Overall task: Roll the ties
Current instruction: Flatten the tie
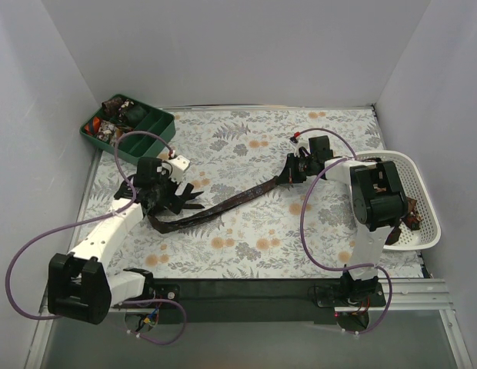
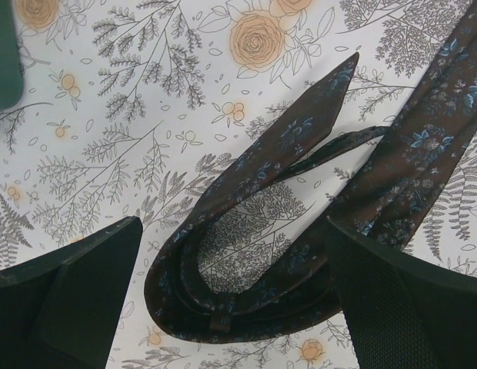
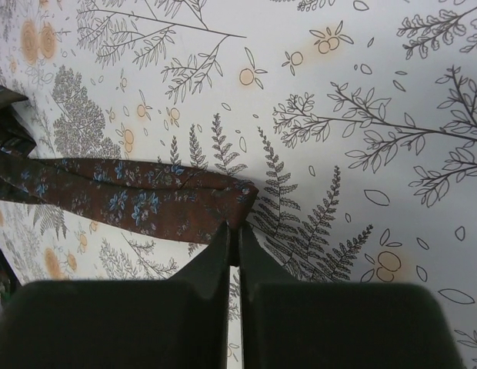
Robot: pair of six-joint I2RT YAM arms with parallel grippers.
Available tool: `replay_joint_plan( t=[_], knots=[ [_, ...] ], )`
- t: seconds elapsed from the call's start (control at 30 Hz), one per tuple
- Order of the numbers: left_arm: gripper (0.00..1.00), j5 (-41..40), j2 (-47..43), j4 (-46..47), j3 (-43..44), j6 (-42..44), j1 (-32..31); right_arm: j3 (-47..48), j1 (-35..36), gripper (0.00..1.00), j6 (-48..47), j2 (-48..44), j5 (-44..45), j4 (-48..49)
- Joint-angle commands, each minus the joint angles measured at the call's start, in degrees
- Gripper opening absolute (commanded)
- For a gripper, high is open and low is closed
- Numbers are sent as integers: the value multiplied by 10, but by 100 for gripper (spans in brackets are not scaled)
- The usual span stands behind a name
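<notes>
1. Top external view: a green divided tray sits in the far left corner of the floral worktop. Small dark rolls fill its far-left compartments, while the compartments nearer the middle look bare. A white lattice basket stands at the right edge. It holds dark fabric, mostly hidden behind the right arm. A brown tie runs slantwise across the middle of the worktop, from a folded end near the left edge to a narrow end further back and right of centre. The left jaws hang over the folded end, and the right jaws are at the narrow end.
2. Left wrist view: the left jaws stand wide apart, with one finger on each side of the tie's folded loop, neither touching it. The tie's pointed tip lies on the cloth beyond. A corner of the tray shows at the top left.
3. Right wrist view: the right jaws are pressed together, clamped on the edge of the tie's narrow end, which lies flat on the worktop.
</notes>
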Motion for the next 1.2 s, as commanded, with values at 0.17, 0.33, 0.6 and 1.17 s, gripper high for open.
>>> replay_joint_plan(
  t=[0.17, 0.33, 0.6, 1.17],
  knots=[
    [98, 13, 61, -8, 47, 102, -10, 3, 3, 1, 5, 9, -11, 16],
    [98, 6, 93, -8, 54, 153, -29, 3, 4, 1, 10, 6, -6, 13],
    [91, -10, 133, 16, 49, 190, -41, 0, 5, 1, 13, 1, -2, 9],
    [9, -122, 199, 65, 70, 183, -62, -34, 5, 1, 22, -36, 40, 8]
  ],
)
